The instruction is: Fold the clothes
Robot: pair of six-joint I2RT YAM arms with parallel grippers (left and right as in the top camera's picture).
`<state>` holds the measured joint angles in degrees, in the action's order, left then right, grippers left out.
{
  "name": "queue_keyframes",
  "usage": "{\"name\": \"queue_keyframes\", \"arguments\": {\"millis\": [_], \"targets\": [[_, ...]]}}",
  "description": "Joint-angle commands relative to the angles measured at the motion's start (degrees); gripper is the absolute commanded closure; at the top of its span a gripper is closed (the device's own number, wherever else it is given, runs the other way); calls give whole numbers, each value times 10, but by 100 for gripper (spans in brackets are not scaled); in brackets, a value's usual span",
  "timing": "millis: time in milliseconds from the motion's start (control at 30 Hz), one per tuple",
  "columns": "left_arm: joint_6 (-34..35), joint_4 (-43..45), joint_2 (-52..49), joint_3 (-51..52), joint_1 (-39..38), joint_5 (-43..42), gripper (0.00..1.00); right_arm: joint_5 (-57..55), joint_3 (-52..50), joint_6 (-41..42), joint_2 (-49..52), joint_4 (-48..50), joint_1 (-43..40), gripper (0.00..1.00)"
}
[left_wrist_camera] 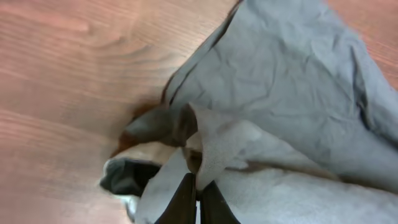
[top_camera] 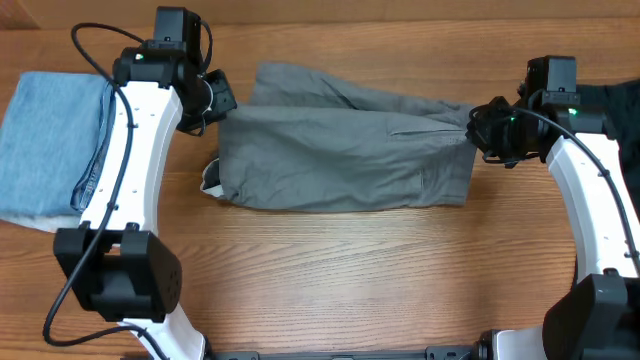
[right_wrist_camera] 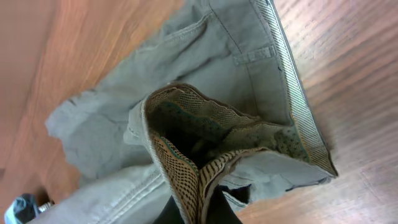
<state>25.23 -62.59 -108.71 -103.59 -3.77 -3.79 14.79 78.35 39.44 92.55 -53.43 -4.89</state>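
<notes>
Grey shorts [top_camera: 345, 150] mid-frame on the counter [top_camera: 350, 285], left claw [top_camera: 216, 108] pinched on the leg end, right claw [top_camera: 480, 128] clamped on the waistband; opposite ends held, likely to stretch it flat before folding.

Warm brown wood-grain tabletop [top_camera: 400, 270], smooth and faintly glossy, under soft, even indoor light.

You see mid-grey cloth shorts [top_camera: 345, 150], matt and softly creased, at centre frame; their woven waistband lining [right_wrist_camera: 177, 168] looks coarse. The brown wooden table [top_camera: 350, 280] is smooth, faintly glossy. At left, the light-blue folded denim garment [top_camera: 45, 140] looks matt.
</notes>
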Motion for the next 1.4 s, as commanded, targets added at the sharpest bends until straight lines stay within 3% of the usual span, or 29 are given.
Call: {"name": "queue_keyframes", "arguments": {"millis": [0, 233, 367, 400, 433, 467, 500, 533, 600, 667, 733, 800, 833, 867, 900, 1167, 1367], "targets": [[-11, 58, -30, -16, -5, 16, 96, -30, 17, 25, 19, 35, -6, 96], [-41, 190, -82, -16, -47, 30, 95, -53, 16, 45, 69, 115, -6, 96], [-60, 239, -96, -16, -62, 48, 85, -72, 16, 45, 105, 149, -6, 96], [-60, 238, -101, -16, -63, 47, 72, -73, 16, 45, 110, 149, -6, 88], [-64, 236, -104, -16, -64, 47, 59, -73, 16, 45, 111, 149, -6, 70], [-85, 237, -108, -16, -67, 49, 34, -73, 16, 45, 111, 159, -6, 41], [-107, 241, -109, -16, -67, 64, 25, -72, 17, 36, 110, 175, -6, 18], [-116, 225, -106, -25, -67, 79, 18, -65, 18, 3, 110, 187, -6, 7], [-116, 189, -104, -50, -68, 80, 14, -59, 28, -76, 110, 186, -6, 0], [-115, 131, -104, -92, -68, 77, 14, -25, 52, -160, 110, 143, -6, 0], [-102, 49, -104, -143, -68, 45, 21, 25, 90, -216, 110, 95, -6, 2], [-98, 13, -104, -159, -68, -11, 33, 70, 125, -267, 110, 50, 0, 12], [-98, 0, -105, -158, -68, -30, 50, 70, 132, -280, 110, 31, 5, 25], [-92, -12, -108, -152, -69, -39, 96, 69, 132, -280, 110, 18, 10, 87], [-87, -13, -110, -147, -71, -39, 96, 68, 130, -280, 111, 12, 13, 96], [-83, 55, -240, -130, -102, -52, 96, 67, 107, -309, 171, 56, 61, 96], [-85, 109, -265, -130, -101, -19, 96, -76, 107, -309, 291, 130, 57, 96]]}}
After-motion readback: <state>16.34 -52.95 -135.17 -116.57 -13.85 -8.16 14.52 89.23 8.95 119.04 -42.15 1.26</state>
